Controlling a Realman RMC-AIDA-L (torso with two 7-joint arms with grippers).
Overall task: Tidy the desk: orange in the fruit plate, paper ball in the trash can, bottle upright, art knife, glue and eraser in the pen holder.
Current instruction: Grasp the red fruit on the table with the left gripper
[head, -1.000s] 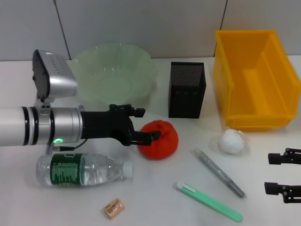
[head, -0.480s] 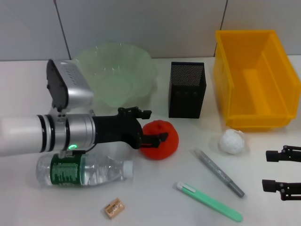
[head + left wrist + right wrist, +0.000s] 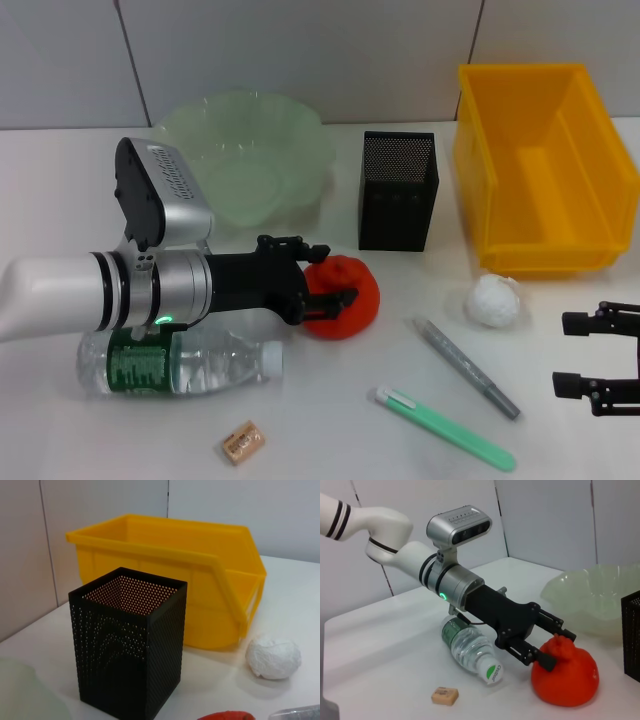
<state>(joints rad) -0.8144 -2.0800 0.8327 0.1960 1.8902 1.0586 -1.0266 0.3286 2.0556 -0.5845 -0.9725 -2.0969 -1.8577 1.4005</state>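
Observation:
The red-orange orange point(image 3: 352, 300) point(image 3: 567, 677) rests on the table in front of the pale green fruit plate point(image 3: 250, 150). My left gripper point(image 3: 330, 273) point(image 3: 555, 647) is open, its fingers straddling the orange's top near side. The bottle point(image 3: 180, 365) lies on its side under the left arm. A tan eraser point(image 3: 243, 442) sits near the front edge. The white paper ball point(image 3: 495, 300) point(image 3: 273, 657) lies in front of the yellow trash can point(image 3: 540, 165). A black mesh pen holder point(image 3: 397, 190) point(image 3: 130, 645) stands at centre. My right gripper point(image 3: 562, 353) waits open at the far right.
A grey pen-shaped stick point(image 3: 465, 365) and a green slim knife-like tool point(image 3: 445, 428) lie on the table between the orange and the right gripper. The wall runs close behind the fruit plate, pen holder and trash can.
My left arm has advanced to the right and dropped lower, bringing its fingers over the orange. The orange has stayed in place. The right gripper shifted slightly.

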